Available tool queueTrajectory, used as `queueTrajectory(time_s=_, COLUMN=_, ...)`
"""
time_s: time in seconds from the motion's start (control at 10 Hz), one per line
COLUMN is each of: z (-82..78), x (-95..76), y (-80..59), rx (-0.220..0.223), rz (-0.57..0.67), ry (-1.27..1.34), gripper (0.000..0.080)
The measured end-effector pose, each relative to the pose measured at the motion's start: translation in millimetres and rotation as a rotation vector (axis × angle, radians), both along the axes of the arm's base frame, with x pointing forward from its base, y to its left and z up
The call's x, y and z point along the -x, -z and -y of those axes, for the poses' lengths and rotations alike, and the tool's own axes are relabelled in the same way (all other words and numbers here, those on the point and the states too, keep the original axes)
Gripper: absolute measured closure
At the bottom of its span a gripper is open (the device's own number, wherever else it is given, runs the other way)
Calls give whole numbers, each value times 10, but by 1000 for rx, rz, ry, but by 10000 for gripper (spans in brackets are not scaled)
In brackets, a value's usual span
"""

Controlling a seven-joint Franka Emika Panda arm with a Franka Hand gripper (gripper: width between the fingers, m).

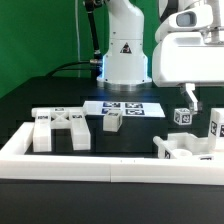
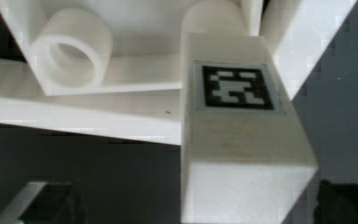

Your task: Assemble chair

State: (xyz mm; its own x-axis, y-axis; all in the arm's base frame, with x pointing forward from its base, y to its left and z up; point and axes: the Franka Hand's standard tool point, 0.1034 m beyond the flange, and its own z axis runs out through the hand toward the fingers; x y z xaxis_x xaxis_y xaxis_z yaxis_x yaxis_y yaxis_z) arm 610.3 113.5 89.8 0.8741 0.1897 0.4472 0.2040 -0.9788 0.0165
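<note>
The chair is in loose white tagged pieces. In the exterior view a flat crossed piece (image 1: 60, 126) lies at the left, a small block (image 1: 112, 122) by the middle, a tagged block (image 1: 181, 117) at the right, and a bigger part (image 1: 186, 149) sits in front of it. My gripper (image 1: 187, 99) hangs at the tagged piece on the far right edge. In the wrist view a long white block with a tag (image 2: 240, 100) runs between my fingers (image 2: 44, 204). My gripper (image 2: 194, 206) is open, with a dark gap between one finger and the block. A round-holed piece (image 2: 69, 56) lies beyond.
The marker board (image 1: 123, 108) lies in front of the robot base (image 1: 125, 55). A long low white border rail (image 1: 90, 163) runs along the front. Another white tagged piece (image 1: 217, 123) stands at the exterior view's right edge.
</note>
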Motion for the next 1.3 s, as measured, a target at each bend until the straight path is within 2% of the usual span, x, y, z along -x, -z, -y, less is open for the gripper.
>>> queueTrajectory(time_s=0.2, z=-44, x=49, y=39, rx=14, rz=-174, ry=-7, gripper=151)
queueTrajectory(time_s=0.4, z=-69, x=30, y=57, rx=24, rz=-278, ry=-10, gripper=151)
queueTrajectory(time_s=0.5, z=-67, x=70, y=84, rx=36, rz=-380, ry=-14, gripper=151)
queueTrajectory(time_s=0.7, z=-77, x=-5, y=95, rx=38, rz=-396, ry=-14, gripper=151)
queueTrajectory(time_s=1.0, z=-79, x=-3, y=101, rx=38, rz=-397, ry=-15, gripper=182)
queueTrajectory(time_s=1.1, z=-79, x=-3, y=101, rx=38, rz=-397, ry=-14, gripper=365)
queueTrajectory(time_s=1.2, z=-79, x=-2, y=102, rx=38, rz=-397, ry=-15, gripper=365)
queueTrajectory(time_s=1.3, z=-80, x=-2, y=102, rx=35, rz=-398, ry=-2, gripper=512)
